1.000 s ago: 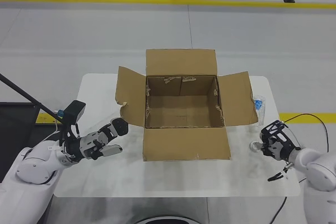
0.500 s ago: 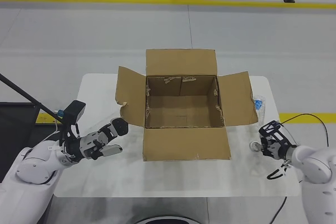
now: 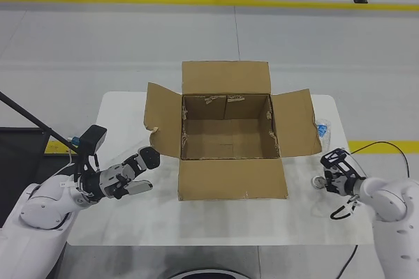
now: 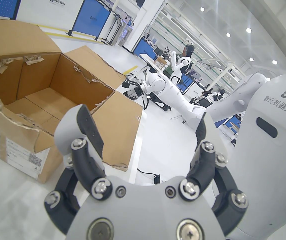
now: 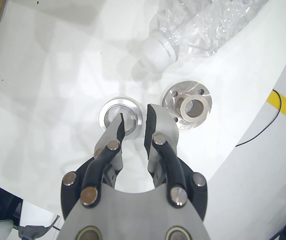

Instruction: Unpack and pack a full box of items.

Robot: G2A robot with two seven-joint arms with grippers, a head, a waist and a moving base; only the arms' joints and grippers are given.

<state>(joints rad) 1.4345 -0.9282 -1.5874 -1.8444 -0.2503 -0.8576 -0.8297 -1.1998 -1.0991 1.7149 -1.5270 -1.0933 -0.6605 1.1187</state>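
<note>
Box (image 3: 227,136) open. Right claw (image 5: 134,121) narrowly parted astride ring (image 5: 108,111); flange (image 5: 173,98), crushed bottle (image 5: 198,23) crowd beside. Left claw (image 4: 143,117) wide, empty.

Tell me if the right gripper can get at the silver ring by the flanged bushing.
Probably yes. The right gripper is open over the silver ring, one finger at its bore, one outside its rim. The flanged bushing sits close beside, but nothing covers the ring.
</note>
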